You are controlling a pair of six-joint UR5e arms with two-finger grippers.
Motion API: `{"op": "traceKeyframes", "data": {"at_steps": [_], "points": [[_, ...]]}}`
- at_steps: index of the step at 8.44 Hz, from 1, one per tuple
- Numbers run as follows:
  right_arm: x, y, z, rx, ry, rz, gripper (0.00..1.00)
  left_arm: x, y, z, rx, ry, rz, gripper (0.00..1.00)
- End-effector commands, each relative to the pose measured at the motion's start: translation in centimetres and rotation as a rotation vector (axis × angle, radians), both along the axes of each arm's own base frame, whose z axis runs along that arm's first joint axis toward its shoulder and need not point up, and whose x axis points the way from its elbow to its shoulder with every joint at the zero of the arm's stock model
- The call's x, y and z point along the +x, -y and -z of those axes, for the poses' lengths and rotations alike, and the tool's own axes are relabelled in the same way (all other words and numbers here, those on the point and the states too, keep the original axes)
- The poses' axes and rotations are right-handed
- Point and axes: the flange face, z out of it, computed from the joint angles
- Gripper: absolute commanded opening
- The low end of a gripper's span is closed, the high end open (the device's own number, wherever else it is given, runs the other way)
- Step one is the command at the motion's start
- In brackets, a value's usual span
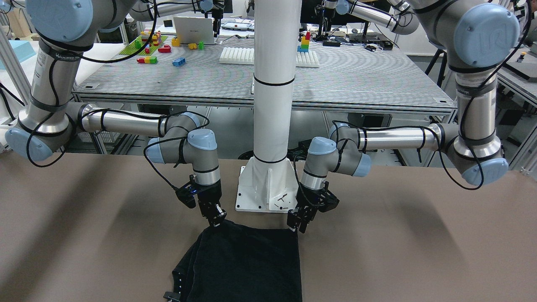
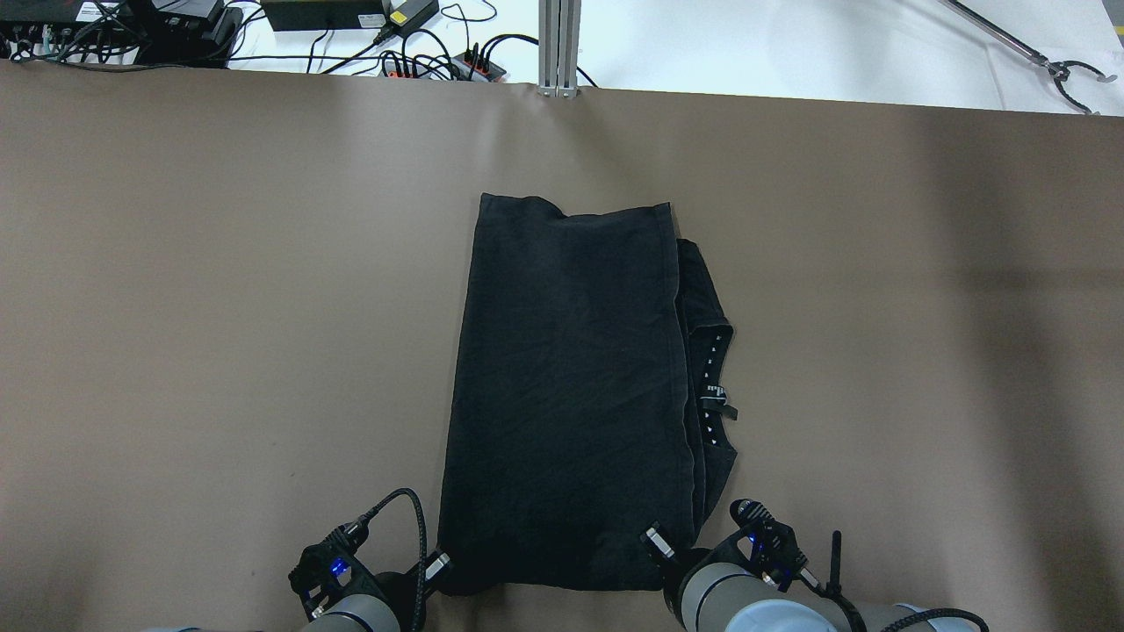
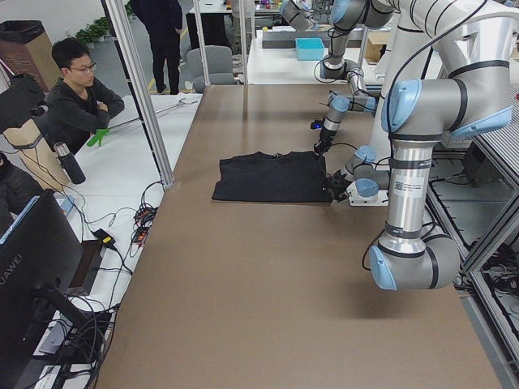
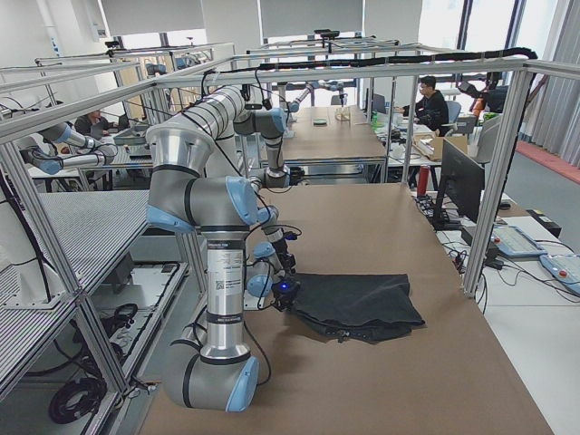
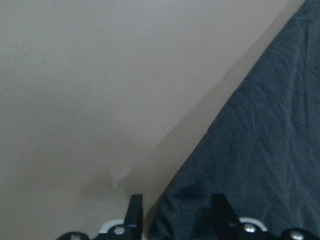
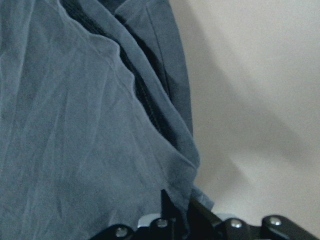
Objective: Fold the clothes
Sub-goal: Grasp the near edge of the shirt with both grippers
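The black garment (image 2: pixel 562 386) lies flat on the brown table, folded lengthwise into a long strip, with its collar and label showing along the edge on my right. It also shows in the front view (image 1: pixel 247 260). My left gripper (image 2: pixel 436 569) is at the near left corner. In the left wrist view its jaws (image 5: pixel 175 215) stand apart with the corner of the cloth (image 5: pixel 260 150) between them. My right gripper (image 2: pixel 657 542) is at the near right corner. In the right wrist view it (image 6: pixel 180 210) is shut on the layered edge of the garment (image 6: pixel 75 125).
The white pillar (image 1: pixel 272 84) stands on its base plate (image 1: pixel 251 188) just behind the garment's near edge, between both wrists. The brown table (image 2: pixel 219 307) stretches wide on both sides. A person sits off the far end of the table (image 3: pixel 81 97).
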Motion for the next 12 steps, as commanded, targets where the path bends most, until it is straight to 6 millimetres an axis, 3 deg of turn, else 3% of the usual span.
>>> {"op": "traceKeyframes", "data": {"at_steps": [1, 4, 7, 10, 12], "points": [[0.0, 0.1, 0.1, 0.000, 0.001, -0.002, 0.00, 0.7, -1.4, -0.1, 0.000, -0.001, -0.005, 0.56], [0.0, 0.1, 0.1, 0.000, 0.001, -0.002, 0.00, 1.3, -1.5, -0.6, -0.005, 0.008, -0.007, 0.37], [0.0, 0.1, 0.1, 0.000, 0.001, -0.002, 0.00, 1.1, -1.2, -0.9, -0.005, 0.012, -0.004, 0.00], [0.2, 0.1, 0.2, 0.001, 0.006, -0.003, 0.00, -0.6, -0.9, 1.1, -0.005, -0.031, -0.001, 0.00], [0.7, 0.3, 0.7, 0.002, 0.016, -0.008, 0.00, -3.0, -1.3, 3.6, -0.018, -0.100, 0.007, 0.00]]}}
